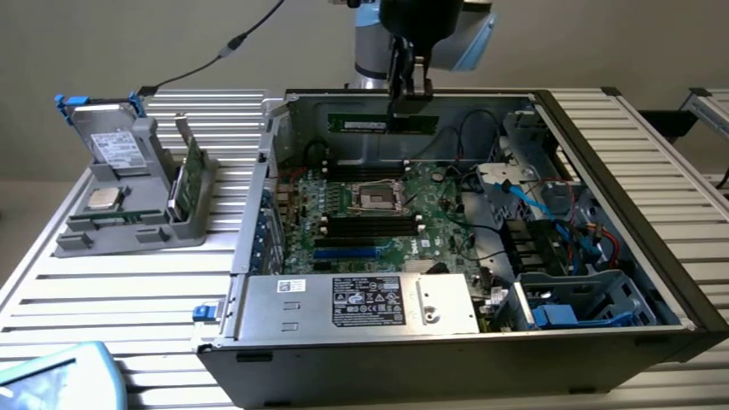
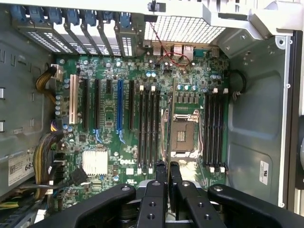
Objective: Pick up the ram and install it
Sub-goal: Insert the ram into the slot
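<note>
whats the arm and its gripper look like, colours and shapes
The arm is a silvery grey tube with light blue joint caps. The gripper is mostly black: a blocky body with two slim, flat fingers on hinged links dotted with small round screw holes.

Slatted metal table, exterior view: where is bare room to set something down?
Bare slats lie in front of the grey plastic parts holder, beside the open black computer case. Another strip borders the case at the exterior view's right. Inside the case is crowded.
</note>
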Available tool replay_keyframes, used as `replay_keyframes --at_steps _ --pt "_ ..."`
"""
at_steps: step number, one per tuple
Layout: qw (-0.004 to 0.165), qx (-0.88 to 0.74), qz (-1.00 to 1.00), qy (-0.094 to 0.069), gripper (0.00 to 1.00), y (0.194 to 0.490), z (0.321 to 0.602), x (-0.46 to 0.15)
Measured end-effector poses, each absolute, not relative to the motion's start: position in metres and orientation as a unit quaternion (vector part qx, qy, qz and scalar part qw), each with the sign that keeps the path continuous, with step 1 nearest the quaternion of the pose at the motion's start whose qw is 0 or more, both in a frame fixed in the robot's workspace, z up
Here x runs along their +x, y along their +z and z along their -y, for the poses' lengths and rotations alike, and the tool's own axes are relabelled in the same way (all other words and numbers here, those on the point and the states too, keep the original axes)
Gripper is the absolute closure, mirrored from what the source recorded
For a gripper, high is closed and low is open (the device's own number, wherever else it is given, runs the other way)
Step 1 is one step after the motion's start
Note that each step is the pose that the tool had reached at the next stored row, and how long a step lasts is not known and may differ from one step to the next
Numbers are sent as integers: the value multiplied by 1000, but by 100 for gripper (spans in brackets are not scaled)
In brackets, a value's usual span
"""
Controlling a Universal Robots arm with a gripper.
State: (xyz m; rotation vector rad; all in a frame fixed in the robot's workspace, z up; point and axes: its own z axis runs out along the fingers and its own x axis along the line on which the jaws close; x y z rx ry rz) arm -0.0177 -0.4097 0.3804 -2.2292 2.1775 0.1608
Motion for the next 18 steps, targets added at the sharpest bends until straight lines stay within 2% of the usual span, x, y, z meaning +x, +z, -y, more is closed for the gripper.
replay_keyframes --at_steps 18 --pt "7 -759 -649 52 86 348 410 -21"
